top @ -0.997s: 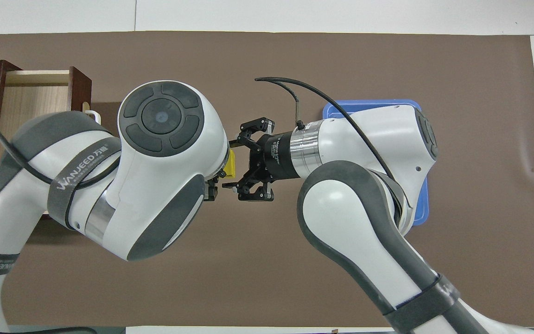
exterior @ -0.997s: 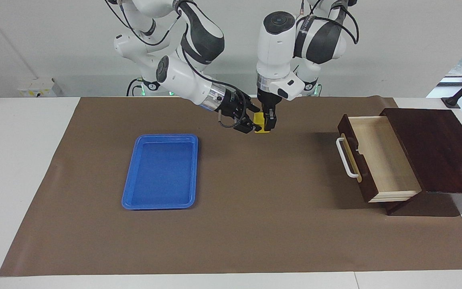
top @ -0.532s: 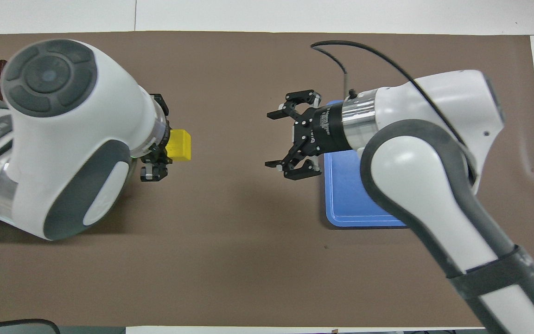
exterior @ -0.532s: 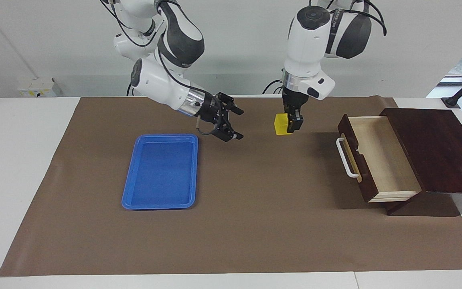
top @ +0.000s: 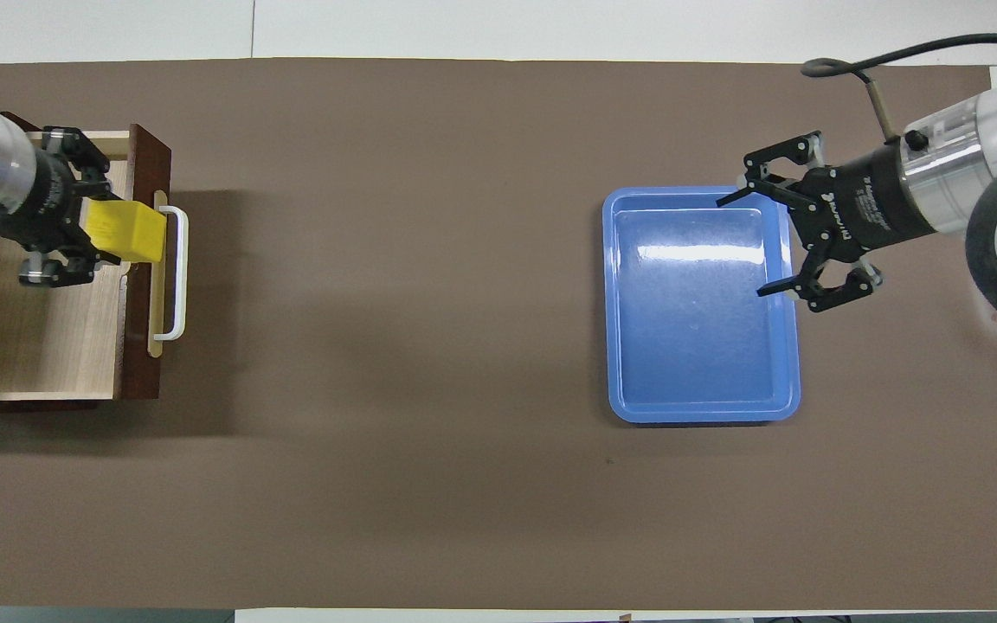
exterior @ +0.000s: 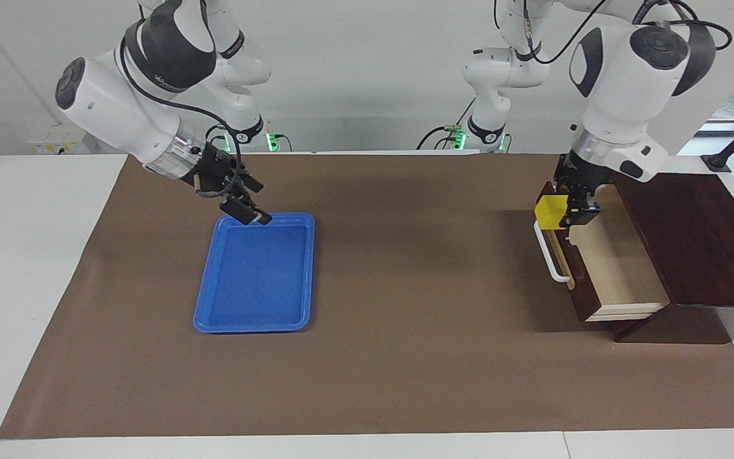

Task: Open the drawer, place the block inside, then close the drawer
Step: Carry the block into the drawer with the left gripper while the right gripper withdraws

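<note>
The drawer [exterior: 609, 255] stands pulled open at the left arm's end of the table, its pale wood inside bare; it also shows in the overhead view [top: 48, 346]. Its white bar handle [exterior: 548, 255] faces the middle of the table. My left gripper [exterior: 569, 207] is shut on the yellow block [exterior: 550, 212] and holds it in the air over the drawer's front panel, around the middle of its length. In the overhead view the block [top: 128, 234] sits between the handle [top: 171, 272] and the drawer's inside. My right gripper [exterior: 253, 201] is open and empty over the blue tray.
The blue tray [exterior: 252, 280] lies empty toward the right arm's end of the table and also shows in the overhead view [top: 697, 346]. The dark brown cabinet [exterior: 698, 236] holds the drawer. A brown mat [exterior: 405, 357] covers the table.
The left gripper has carried the block from mid-table to over the drawer's front. The right gripper has drawn back, open, to over the tray.
</note>
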Controlling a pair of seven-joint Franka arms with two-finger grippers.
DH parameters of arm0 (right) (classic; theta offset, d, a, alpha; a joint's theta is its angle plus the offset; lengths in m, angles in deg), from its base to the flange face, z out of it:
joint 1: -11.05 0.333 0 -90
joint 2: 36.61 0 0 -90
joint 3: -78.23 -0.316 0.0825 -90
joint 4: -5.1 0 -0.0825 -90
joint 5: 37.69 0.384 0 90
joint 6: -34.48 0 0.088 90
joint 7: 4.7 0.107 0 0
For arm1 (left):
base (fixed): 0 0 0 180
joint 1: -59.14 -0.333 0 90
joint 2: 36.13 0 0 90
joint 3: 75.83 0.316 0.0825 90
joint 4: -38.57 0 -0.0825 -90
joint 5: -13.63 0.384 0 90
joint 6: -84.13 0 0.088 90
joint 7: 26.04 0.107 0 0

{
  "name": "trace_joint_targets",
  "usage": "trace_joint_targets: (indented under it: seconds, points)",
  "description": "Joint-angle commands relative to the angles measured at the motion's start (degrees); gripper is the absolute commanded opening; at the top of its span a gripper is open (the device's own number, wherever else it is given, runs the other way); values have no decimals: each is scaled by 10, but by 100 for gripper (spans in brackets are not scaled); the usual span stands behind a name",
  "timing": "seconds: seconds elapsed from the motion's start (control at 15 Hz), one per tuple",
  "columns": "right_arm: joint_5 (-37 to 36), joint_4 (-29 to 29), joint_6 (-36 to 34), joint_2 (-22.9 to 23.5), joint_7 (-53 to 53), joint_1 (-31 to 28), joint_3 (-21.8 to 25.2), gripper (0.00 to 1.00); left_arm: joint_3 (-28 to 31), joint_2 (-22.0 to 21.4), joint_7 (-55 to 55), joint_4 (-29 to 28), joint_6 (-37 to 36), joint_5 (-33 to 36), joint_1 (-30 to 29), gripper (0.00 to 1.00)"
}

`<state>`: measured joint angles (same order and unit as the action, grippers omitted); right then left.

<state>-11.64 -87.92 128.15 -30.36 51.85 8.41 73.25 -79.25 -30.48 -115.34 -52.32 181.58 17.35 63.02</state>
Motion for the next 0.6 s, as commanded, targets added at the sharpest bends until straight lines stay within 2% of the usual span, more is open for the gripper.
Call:
trace_joint_targets:
  seconds: [0.0,0.13,0.33,0.53]
  points:
    - [-100,0,-44,-30,-212,-16,-6,100,-8,-4,64,-8,16,2,-52,0]
    - [-168,0,-67,-47,-351,-24,-6,100,-9,-5,80,-17,23,2,-79,0]
    - [-271,1,-77,-76,-556,-30,-9,100,-8,5,84,-52,57,2,-82,0]
    - [-285,20,-143,-91,-591,-31,-8,100,-8,19,86,-78,94,2,-93,0]
